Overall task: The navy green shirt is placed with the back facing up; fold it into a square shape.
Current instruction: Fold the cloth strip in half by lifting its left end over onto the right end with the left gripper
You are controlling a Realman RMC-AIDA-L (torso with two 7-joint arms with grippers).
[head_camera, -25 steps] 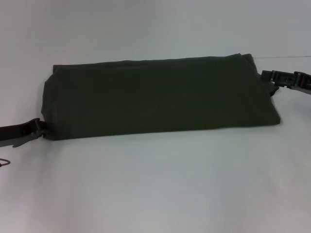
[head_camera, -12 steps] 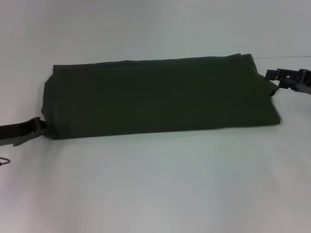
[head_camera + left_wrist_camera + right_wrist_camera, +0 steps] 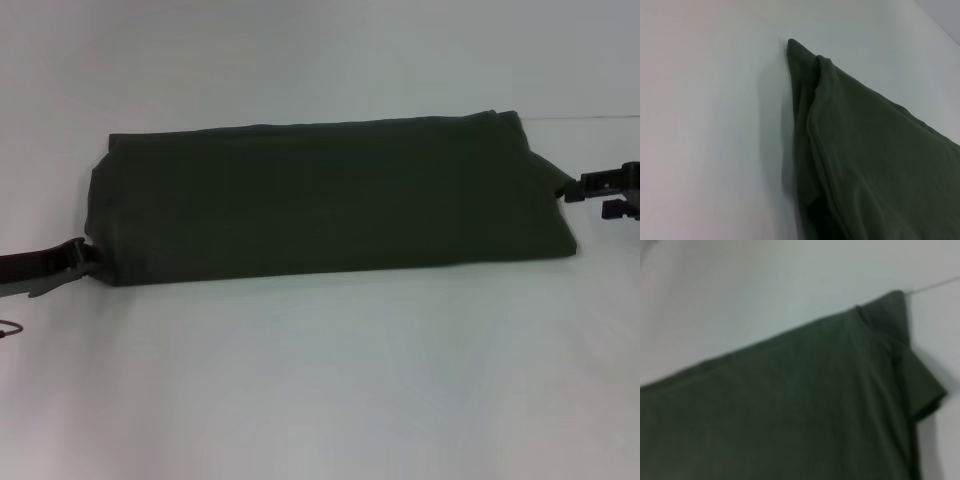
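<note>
The navy green shirt [image 3: 330, 200] lies folded into a long band on the white table [image 3: 320, 380] (nothing else nearby). The left gripper [image 3: 82, 258] touches its left end, the right gripper [image 3: 590, 185] sits just off the right; the right is open, but I cannot tell whether the left is.

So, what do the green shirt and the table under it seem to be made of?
The navy green shirt looks like soft, matte knit fabric, probably cotton: it shows no shine, has rounded folded edges and small wrinkles in the left wrist view. The table looks smooth, pale and hard with a dull finish, perhaps laminate; its exact material cannot be told.
</note>
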